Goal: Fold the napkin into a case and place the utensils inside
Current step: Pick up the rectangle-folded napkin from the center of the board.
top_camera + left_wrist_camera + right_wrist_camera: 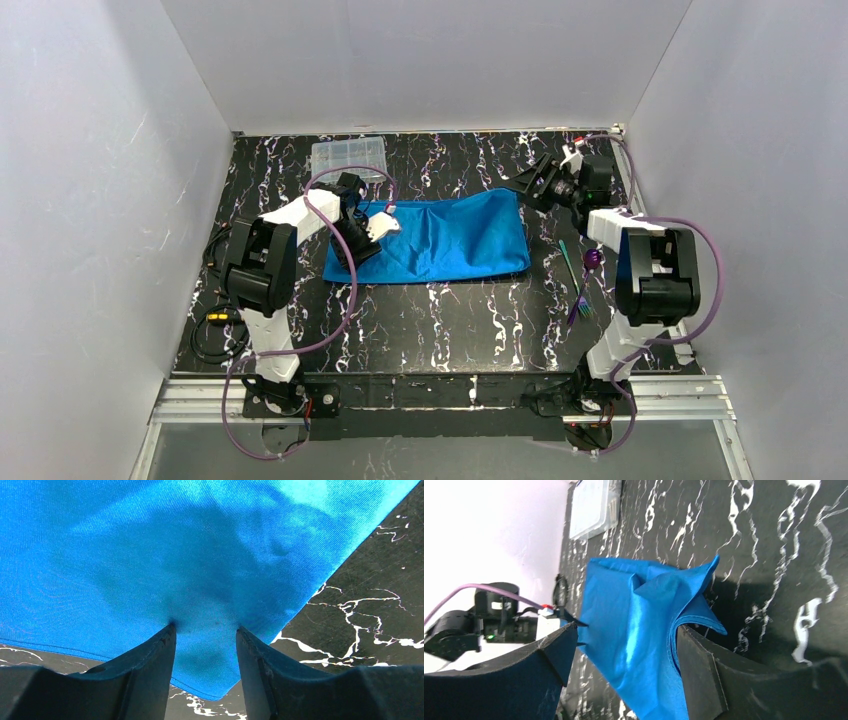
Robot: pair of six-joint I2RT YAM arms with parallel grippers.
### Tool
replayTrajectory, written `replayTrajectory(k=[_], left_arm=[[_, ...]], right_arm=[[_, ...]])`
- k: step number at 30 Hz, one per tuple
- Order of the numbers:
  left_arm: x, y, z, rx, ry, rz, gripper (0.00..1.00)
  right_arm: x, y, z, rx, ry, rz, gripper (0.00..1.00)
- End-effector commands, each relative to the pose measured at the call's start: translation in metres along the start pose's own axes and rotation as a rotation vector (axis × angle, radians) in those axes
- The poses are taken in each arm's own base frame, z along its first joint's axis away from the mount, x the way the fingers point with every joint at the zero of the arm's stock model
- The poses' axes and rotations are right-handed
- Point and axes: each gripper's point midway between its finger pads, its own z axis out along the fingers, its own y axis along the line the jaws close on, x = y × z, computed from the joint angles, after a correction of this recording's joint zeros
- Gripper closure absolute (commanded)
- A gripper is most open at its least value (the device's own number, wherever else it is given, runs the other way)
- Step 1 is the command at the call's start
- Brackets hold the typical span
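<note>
The blue napkin (440,240) lies folded into a long rectangle in the middle of the table. My left gripper (378,226) is at its left end. In the left wrist view its fingers (205,627) stand apart, tips pressed down on the napkin (175,545), with a cloth corner between them. My right gripper (527,186) is at the napkin's far right corner. Its jaws (626,627) are wide apart around a lifted corner of layered cloth (634,610), whose edge touches one finger. The utensils (583,280), green and purple, lie on the table right of the napkin.
A clear plastic box (348,156) stands at the back left, also seen as the clear box (591,505) in the right wrist view. Loose cables (215,330) lie by the left arm's base. White walls close in three sides.
</note>
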Motion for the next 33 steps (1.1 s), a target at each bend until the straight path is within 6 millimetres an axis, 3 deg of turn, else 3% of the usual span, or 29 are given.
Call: replayTrajectory(k=[1,5,7,8,12,15,22,26,31,33], left_arm=[[0.016,-0.004,0.018,0.028,0.054,0.011,0.53],[0.016,-0.004,0.017,0.027,0.051,0.011,0.53],[0.016,-0.004,0.016,0.026,0.051,0.010,0.53],[0.015,-0.003,0.016,0.025,0.049,0.009,0.53],[0.011,0.000,0.014,0.017,0.037,0.002,0.53],[0.007,0.001,0.011,0.013,0.025,-0.003,0.53],[0.006,-0.001,0.008,0.017,0.018,-0.007,0.53],[0.005,0.000,0.008,0.017,0.016,-0.006,0.53],[0.004,0.001,0.008,0.014,0.015,0.001,0.53],[0.005,0.001,0.008,0.012,0.017,0.005,0.53]], right_arm=[[-0.021,-0.016,-0.007,0.130,-0.090,-0.164,0.20],[-0.029,-0.048,-0.012,0.288,-0.122,-0.195,0.20],[-0.023,-0.079,-0.018,0.460,-0.066,-0.165,0.20],[-0.025,-0.083,-0.018,0.496,-0.057,-0.177,0.20],[-0.032,-0.082,-0.022,0.578,-0.104,-0.206,0.20],[-0.023,-0.094,-0.020,0.643,-0.038,-0.171,0.18],[0.009,-0.107,0.021,0.501,0.114,0.006,0.16],[0.021,-0.115,0.030,0.486,0.154,0.093,0.17],[0.022,-0.107,0.046,0.397,0.145,0.185,0.19],[0.013,-0.097,0.055,0.329,0.115,0.202,0.19]])
